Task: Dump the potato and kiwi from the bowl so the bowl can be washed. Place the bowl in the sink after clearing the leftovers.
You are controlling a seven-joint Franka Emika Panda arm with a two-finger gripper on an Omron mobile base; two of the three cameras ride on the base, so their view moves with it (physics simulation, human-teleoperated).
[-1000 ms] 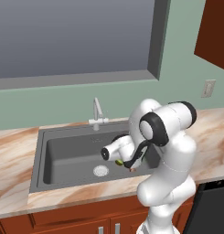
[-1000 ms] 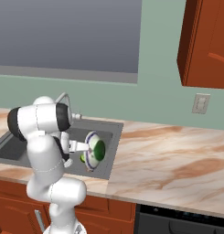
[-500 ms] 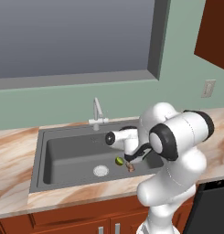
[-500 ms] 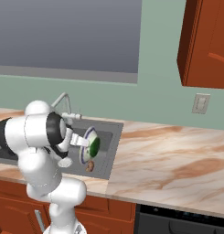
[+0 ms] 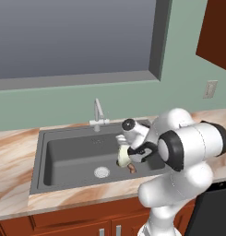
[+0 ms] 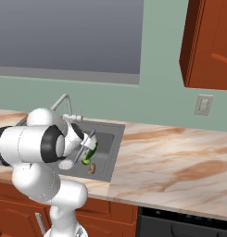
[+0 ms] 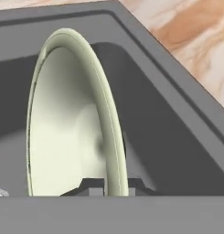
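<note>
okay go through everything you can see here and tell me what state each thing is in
bowl: tipped on edge over the sink, inside bare, held by its rim
gripper: shut on the bowl's rim
potato: out of the bowl, lying in the sink
sink: dry
faucet: no water running

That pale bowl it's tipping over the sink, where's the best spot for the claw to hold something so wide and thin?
By the rim, one finger inside and one outside. The bowl is far too wide to span, but its wall is thin, so pinching the edge works. The claw does this in the hand view, its fingers straddling the rim over the sink while the bowl stands nearly on edge.
</note>
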